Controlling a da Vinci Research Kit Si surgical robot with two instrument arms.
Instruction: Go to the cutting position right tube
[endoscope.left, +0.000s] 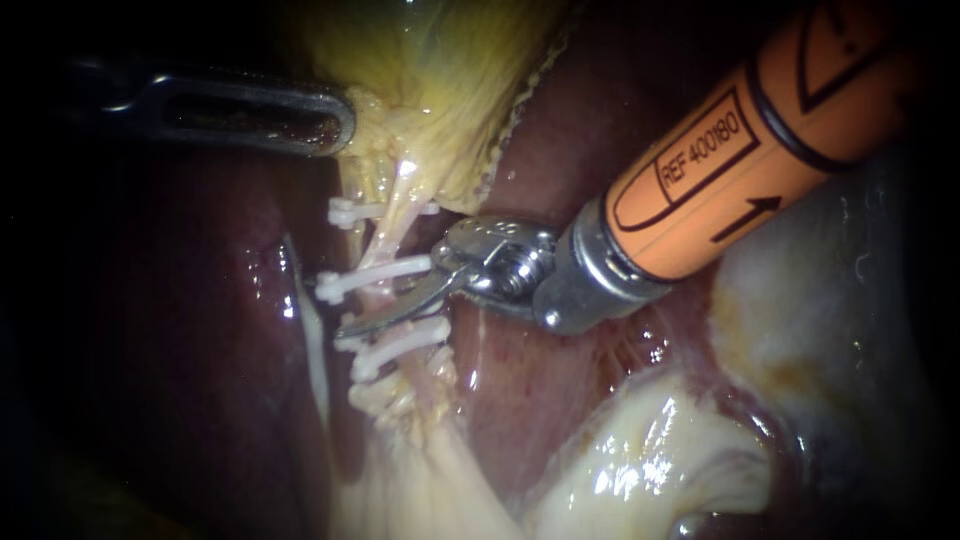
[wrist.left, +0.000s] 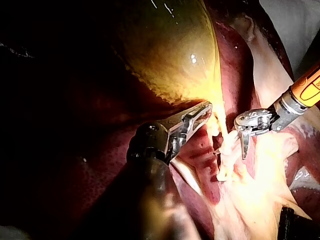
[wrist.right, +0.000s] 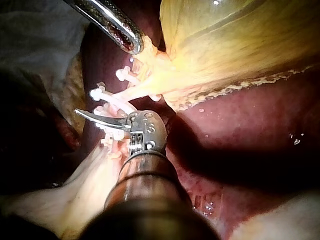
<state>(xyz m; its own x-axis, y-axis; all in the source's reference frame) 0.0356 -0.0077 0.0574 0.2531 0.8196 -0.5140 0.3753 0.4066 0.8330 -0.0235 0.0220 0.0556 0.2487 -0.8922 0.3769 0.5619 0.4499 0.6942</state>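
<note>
The gallbladder (endoscope.left: 440, 70) is yellow with a bit of green. The liver (endoscope.left: 200, 320) is dark red-brown. The clips (endoscope.left: 375, 278) are white, on a pale pink tube (endoscope.left: 397, 210). The right instrument (endoscope.left: 362, 322) is orange with black lines and a shiny silver tip. The left instrument (endoscope.left: 338, 125) is dark grey.

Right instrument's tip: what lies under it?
A pale tube crossed by white clips, one on each side of the right instrument. The stretch of tube directly beneath its tip is covered.
</note>
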